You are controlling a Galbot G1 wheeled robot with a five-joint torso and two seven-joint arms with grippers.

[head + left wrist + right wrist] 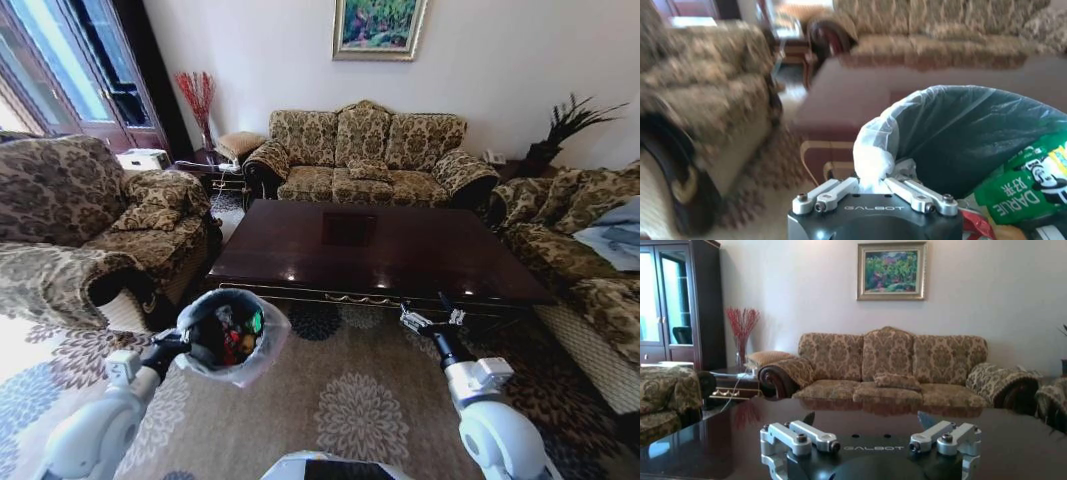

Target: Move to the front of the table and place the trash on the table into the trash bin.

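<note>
wall (520, 70): pale, w/ framed painting (378, 27) | sofa (365, 155): floral 3-seater, centre back | armchair (90, 220): matching | rug (350, 400): beige, medallions | cabinet (680, 300): dark, glass doors | red twigs (196, 95) in corner

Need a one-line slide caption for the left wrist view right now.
Left gripper shut on the trash bin bag rim, green packet inside, table beyond.

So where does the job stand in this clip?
Nearly finished, it seems. The table shows bare dark wood, and the trash sits inside the bin; a green packet is visible there. In hand: the left claw is shut on the bag's rim, holding the bin up over the rug. The right claw is open at the table's near edge. Nothing looks left to pick up.
</note>
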